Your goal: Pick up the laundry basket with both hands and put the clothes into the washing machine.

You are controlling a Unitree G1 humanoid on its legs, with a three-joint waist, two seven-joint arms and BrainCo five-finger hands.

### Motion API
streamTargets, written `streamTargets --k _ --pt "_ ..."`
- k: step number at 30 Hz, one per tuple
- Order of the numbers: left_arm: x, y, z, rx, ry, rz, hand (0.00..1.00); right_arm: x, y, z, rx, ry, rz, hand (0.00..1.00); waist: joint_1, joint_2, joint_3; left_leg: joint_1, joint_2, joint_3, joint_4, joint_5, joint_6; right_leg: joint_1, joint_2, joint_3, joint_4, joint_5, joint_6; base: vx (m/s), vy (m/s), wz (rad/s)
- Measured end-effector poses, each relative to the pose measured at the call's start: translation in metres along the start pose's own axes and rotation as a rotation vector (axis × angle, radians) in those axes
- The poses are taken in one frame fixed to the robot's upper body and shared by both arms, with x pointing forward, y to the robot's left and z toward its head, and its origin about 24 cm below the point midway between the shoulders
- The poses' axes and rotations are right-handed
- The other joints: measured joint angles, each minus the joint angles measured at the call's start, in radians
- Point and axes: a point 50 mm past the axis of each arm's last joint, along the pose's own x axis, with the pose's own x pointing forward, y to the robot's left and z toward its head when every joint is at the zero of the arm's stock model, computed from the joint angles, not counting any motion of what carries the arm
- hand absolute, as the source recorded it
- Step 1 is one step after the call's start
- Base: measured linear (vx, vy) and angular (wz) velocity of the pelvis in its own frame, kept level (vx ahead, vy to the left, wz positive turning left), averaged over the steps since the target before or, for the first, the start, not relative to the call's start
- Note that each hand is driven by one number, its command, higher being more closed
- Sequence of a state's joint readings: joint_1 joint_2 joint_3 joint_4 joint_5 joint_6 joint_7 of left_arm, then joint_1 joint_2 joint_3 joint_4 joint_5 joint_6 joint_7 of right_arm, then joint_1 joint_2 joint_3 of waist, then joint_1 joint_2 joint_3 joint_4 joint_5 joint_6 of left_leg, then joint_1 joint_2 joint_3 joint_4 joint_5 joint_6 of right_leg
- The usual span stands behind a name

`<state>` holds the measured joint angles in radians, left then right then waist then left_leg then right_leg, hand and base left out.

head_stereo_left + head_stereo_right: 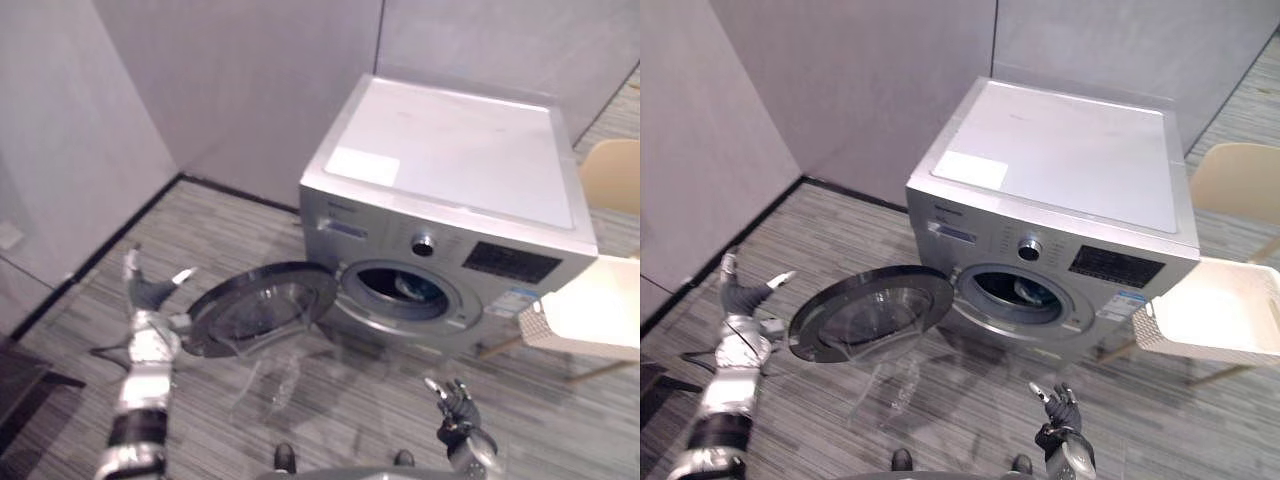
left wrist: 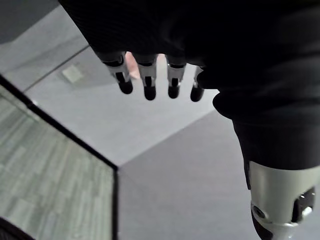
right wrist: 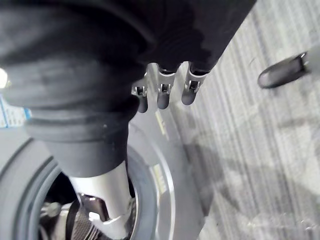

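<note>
A silver washing machine (image 1: 450, 170) with a white top stands against the grey wall. Its round door (image 1: 262, 308) hangs wide open to the left. Some cloth (image 1: 1025, 292) lies inside the drum. A cream laundry basket (image 1: 1220, 320) sits to the right of the machine on a wooden-legged stand, and I see its pale inside and woven outer side. My left hand (image 1: 148, 290) is raised left of the door, fingers (image 2: 148, 80) straight and spread, holding nothing. My right hand (image 1: 1060, 410) hovers low in front of the machine, fingers (image 3: 162, 92) relaxed and empty. Both hands are well away from the basket.
A beige chair (image 1: 612, 172) stands behind the basket at the right. Grey walls (image 1: 200, 90) close in at the left and rear, with a black skirting strip along the striped grey floor (image 1: 330, 400). The open door takes up floor space in front of me.
</note>
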<state>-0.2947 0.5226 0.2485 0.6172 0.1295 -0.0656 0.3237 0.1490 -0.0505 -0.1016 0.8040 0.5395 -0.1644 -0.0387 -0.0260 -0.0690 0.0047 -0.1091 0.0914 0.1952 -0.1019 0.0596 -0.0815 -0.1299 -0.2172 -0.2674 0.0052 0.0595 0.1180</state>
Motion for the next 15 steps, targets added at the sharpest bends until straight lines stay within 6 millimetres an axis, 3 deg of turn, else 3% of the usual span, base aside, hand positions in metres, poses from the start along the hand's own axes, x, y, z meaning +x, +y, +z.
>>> streamTargets --k 3,7,13,15 --pt "0.049 0.048 0.028 0.060 0.034 0.095 0.00 -0.004 -0.007 -0.011 0.002 0.047 -0.005 0.00 -0.025 -0.064 0.034 -0.072 0.034 0.002 0.002 0.041 -0.007 -0.067 0.039 0.008 -0.011 0.028 -0.025 -0.07 -0.069 -0.09" --pt "0.076 0.079 0.074 0.068 -0.006 0.142 0.00 -0.005 -0.008 -0.015 0.026 0.064 0.002 0.00 -0.051 -0.136 0.068 -0.158 0.064 -0.002 0.007 0.079 -0.024 -0.140 0.077 0.024 -0.037 0.051 -0.044 -0.06 -0.067 -0.07" --pt "0.079 0.068 0.076 0.087 0.019 0.070 0.00 -0.009 -0.011 -0.022 0.064 0.081 -0.012 0.00 -0.060 -0.169 0.114 -0.207 0.112 0.004 0.000 0.085 -0.045 -0.186 0.120 0.052 -0.057 0.070 -0.059 -0.08 -0.077 -0.13" --pt "0.075 0.058 0.065 0.067 0.049 0.052 0.00 -0.008 -0.012 -0.022 0.080 0.083 -0.023 0.00 -0.061 -0.175 0.138 -0.209 0.122 0.010 0.006 0.097 -0.055 -0.191 0.131 0.054 -0.058 0.075 -0.065 -0.04 -0.049 -0.12"
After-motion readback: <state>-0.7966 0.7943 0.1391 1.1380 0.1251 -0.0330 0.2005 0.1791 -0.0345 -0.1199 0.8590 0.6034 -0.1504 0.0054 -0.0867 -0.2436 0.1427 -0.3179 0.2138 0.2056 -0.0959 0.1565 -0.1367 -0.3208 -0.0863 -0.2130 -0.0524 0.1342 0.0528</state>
